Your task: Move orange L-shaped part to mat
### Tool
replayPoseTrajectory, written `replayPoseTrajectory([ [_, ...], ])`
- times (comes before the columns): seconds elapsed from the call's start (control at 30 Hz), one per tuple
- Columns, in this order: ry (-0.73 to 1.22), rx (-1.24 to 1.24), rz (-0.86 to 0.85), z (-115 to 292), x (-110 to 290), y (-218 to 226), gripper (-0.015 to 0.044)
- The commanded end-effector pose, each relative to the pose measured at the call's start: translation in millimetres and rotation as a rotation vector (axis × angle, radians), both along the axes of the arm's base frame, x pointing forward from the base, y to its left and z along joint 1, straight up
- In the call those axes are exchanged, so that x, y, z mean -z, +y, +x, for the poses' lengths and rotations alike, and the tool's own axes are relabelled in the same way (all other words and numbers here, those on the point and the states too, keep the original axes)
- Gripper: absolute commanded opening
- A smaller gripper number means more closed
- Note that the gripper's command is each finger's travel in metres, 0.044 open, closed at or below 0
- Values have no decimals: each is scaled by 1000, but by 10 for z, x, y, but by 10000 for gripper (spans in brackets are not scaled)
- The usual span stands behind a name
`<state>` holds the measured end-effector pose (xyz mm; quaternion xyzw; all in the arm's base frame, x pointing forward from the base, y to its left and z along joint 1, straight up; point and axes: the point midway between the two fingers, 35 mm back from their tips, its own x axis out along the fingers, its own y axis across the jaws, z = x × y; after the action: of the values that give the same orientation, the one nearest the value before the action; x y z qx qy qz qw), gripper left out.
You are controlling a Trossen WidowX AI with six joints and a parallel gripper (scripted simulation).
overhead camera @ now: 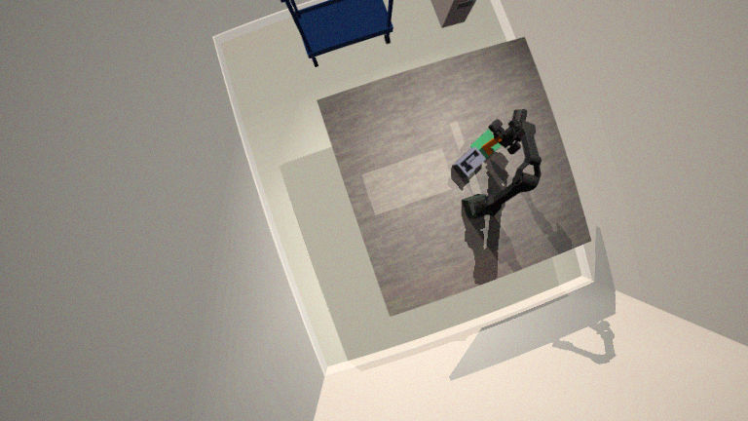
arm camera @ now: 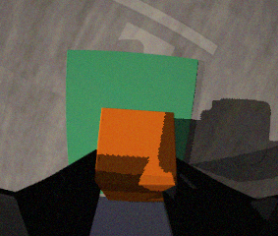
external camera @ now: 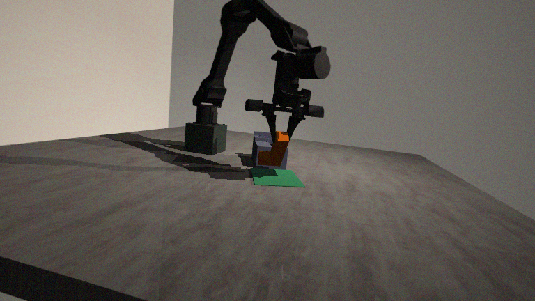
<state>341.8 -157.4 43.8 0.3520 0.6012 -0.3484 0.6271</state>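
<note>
Arm (external camera: 236, 25) arched high, wrist vertical, hand (external camera: 281, 134) pointing down, fingers clamped on orange part (external camera: 276, 150).
</note>
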Motion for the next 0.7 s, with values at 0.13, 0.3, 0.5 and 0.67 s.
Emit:
replayPoseTrajectory([
  [0.13,0,-5,3,5,128,3,0],
  [0.3,0,-5,3,5,197,4,0],
  [0.5,0,-5,3,5,198,4,0],
  [0.67,2,0,1,0,196,0,0],
])
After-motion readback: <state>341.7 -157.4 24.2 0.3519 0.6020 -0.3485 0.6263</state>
